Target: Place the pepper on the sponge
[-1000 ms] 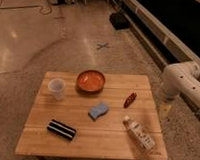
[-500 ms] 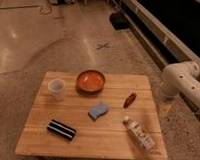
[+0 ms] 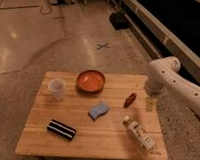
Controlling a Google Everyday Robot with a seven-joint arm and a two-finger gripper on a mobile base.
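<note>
The small dark red pepper [image 3: 129,100] lies on the right half of the wooden table [image 3: 80,143]. The light blue sponge [image 3: 98,111] rests near the table's middle, left of and slightly nearer than the pepper, apart from it. My gripper [image 3: 151,104] hangs from the white arm [image 3: 166,77] over the table's right edge, just right of the pepper and holding nothing that I can see.
An orange bowl [image 3: 90,80] sits at the back middle and a translucent cup [image 3: 56,88] at the back left. A black block with white stripes [image 3: 61,129] lies front left. A white bottle [image 3: 138,133] lies on its side front right.
The arm and gripper have shifted left, from beside the table to over its right edge near the pepper. The objects on the table have not moved.
</note>
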